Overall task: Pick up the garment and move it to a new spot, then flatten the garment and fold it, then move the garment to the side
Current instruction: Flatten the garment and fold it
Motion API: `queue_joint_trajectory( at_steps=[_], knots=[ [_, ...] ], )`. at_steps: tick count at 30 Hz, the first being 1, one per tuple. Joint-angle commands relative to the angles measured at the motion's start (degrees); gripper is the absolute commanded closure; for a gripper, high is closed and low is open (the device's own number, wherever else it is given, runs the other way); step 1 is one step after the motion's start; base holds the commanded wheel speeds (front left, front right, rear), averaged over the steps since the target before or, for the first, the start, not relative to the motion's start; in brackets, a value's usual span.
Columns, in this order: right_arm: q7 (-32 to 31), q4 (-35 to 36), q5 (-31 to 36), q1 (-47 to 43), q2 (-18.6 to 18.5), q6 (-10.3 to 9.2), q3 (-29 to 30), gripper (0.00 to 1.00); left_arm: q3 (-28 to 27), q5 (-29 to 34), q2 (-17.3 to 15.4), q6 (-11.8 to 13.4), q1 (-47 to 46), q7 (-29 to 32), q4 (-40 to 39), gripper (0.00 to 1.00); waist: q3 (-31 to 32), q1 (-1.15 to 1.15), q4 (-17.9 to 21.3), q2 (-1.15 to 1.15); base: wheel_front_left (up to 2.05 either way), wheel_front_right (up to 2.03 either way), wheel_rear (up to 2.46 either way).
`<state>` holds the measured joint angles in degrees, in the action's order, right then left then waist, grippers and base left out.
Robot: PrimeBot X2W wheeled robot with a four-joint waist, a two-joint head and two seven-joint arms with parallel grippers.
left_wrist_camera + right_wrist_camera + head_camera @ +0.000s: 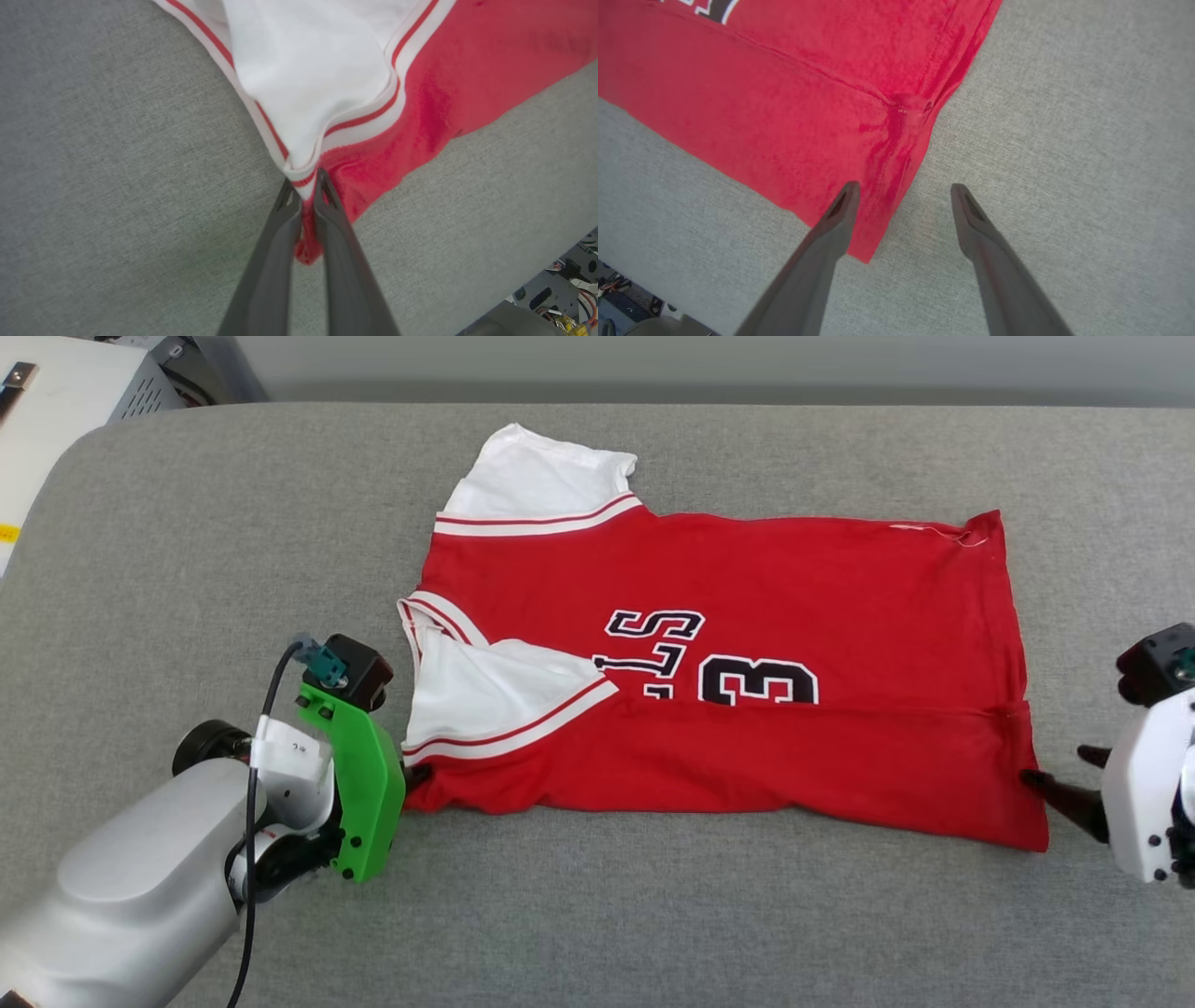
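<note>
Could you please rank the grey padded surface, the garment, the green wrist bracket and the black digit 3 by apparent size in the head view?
1. grey padded surface
2. garment
3. green wrist bracket, though it is nearer the camera, which may flatter its size
4. black digit 3, partly hidden by a fold

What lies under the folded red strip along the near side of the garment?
The strip of the garment covers part of the black letters and number; the rest shows above the fold. Whatever else lies beneath it is hidden by the cloth.
</note>
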<state>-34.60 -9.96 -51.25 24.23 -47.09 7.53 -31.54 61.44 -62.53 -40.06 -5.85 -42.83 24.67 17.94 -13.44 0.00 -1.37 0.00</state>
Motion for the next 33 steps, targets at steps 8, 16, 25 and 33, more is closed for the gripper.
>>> queue_joint_trajectory(
  at_steps=[8, 16, 25, 33],
  knots=[
    [1.0, -8.2, 1.2, -2.1, 7.0, -0.04, -3.5, 0.00, -0.5, 0.4, 0.3, 0.4, 0.9, -2.1, 0.3, 1.00, -2.4, 0.00, -0.9, 0.00, 0.00, 0.00, 0.00],
    [7.4, -10.1, 1.5, -0.1, 7.6, -0.04, -6.4, 1.00, -0.8, -0.4, 0.1, 0.4, 3.0, -4.3, 2.0, 1.00, -0.8, 0.00, 0.1, 0.00, 0.00, 0.00, 0.00],
    [13.1, -4.0, -0.6, -2.7, 3.1, -0.04, -5.3, 1.00, -1.2, -1.8, -2.7, 1.0, 6.6, -5.7, -1.1, 1.00, 4.8, 0.00, 0.5, 0.00, 0.00, 0.00, 0.00],
    [13.7, 3.0, -2.2, -11.3, -1.0, -0.04, -0.5, 1.00, -0.6, -2.7, -7.7, 4.4, 12.6, -6.5, -10.1, 1.00, 7.3, 0.00, 0.2, 0.00, 0.00, 0.00, 0.00]
  ],
)
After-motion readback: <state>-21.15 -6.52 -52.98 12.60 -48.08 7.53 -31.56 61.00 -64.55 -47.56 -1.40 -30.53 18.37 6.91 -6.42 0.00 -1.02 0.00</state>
